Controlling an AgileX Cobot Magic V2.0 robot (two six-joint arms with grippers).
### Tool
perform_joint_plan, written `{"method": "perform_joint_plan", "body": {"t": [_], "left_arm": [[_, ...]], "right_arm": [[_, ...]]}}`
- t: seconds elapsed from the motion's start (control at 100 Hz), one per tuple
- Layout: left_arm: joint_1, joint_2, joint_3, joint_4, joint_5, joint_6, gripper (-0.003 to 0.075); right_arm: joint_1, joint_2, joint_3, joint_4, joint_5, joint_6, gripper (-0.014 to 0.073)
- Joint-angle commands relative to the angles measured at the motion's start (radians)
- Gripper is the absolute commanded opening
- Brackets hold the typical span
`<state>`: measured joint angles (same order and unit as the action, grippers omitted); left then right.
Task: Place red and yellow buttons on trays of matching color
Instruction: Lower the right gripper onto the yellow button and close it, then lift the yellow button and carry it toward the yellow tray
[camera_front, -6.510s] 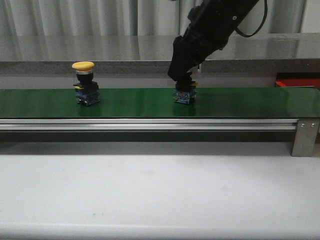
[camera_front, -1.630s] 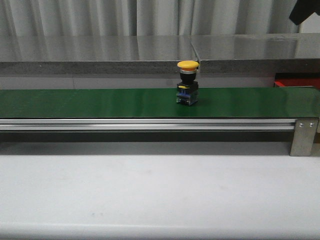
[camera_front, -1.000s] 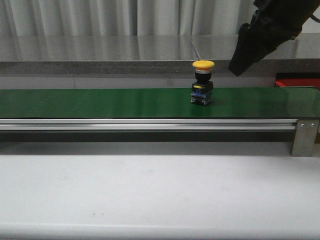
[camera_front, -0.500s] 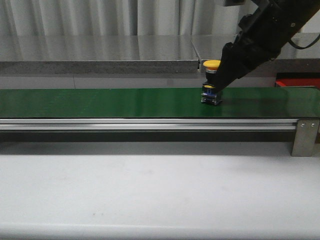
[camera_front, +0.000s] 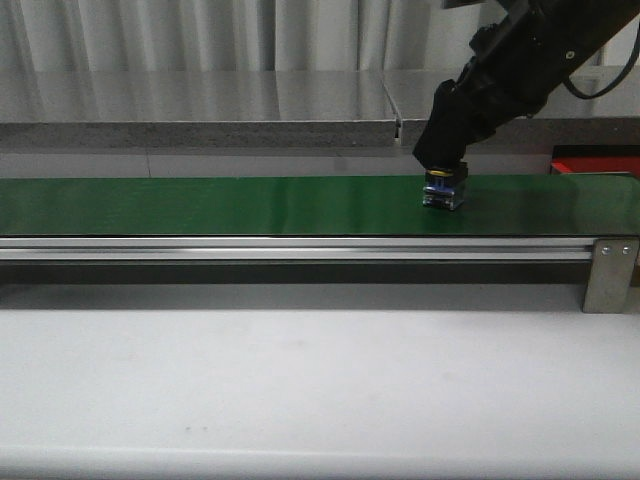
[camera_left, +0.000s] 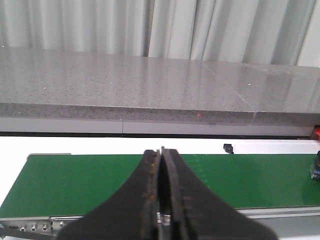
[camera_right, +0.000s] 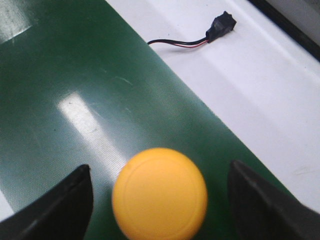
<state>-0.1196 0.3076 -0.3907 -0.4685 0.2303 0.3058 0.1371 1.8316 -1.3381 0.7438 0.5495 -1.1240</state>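
A yellow button (camera_right: 160, 192) stands upright on the green belt (camera_front: 200, 205). In the front view only its blue and black base (camera_front: 444, 190) shows, under my right gripper (camera_front: 444, 160). My right gripper (camera_right: 160, 202) is open, with one black finger on each side of the yellow cap and a gap on both sides. A strip of the red tray (camera_front: 595, 160) shows behind the belt's right end. My left gripper (camera_left: 161, 152) is shut on nothing, hanging above the belt's near rail. The red button and the yellow tray are out of view.
A small black connector on a thin wire (camera_right: 220, 27) lies on the white surface behind the belt. A metal rail with an end bracket (camera_front: 610, 270) runs along the belt's front. A grey stone ledge (camera_front: 200, 105) and curtains stand at the back.
The yellow button has ridden the belt to the right. My right arm has come down from the upper right over it, so its fingers now straddle the cap.
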Motion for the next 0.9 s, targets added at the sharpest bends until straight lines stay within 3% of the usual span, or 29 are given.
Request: {"method": "perform_joint_plan", "body": {"t": [0.0,0.16,0.23,0.53,0.68,0.89], "left_arm": [[-0.006,0.008,-0.026,-0.014,-0.071,-0.005,-0.002],[-0.006,0.008,-0.026,-0.014,-0.071,-0.005,-0.002],[-0.006,0.008,-0.026,-0.014,-0.071,-0.005,-0.002],[-0.006,0.008,-0.026,-0.014,-0.071,-0.005,-0.002],[-0.006,0.008,-0.026,-0.014,-0.071,-0.005,-0.002],[-0.006,0.008,-0.026,-0.014,-0.071,-0.005,-0.002]], "right_arm": [[0.001,-0.028,-0.027,0.041,-0.035,-0.014,0.045],[0.001,-0.025,-0.027,0.048,-0.047,-0.014,0.0083],[0.0,-0.034,-0.027,0.048,-0.051,-0.014,0.0001],[-0.08,-0.185,-0.025,0.047,-0.021,0.075,-0.0009],[-0.201,-0.291,0.006,0.007,0.018,0.178,-0.0009],[-0.41,-0.471,0.196,-0.016,-0.01,0.296,-0.0009]]}}
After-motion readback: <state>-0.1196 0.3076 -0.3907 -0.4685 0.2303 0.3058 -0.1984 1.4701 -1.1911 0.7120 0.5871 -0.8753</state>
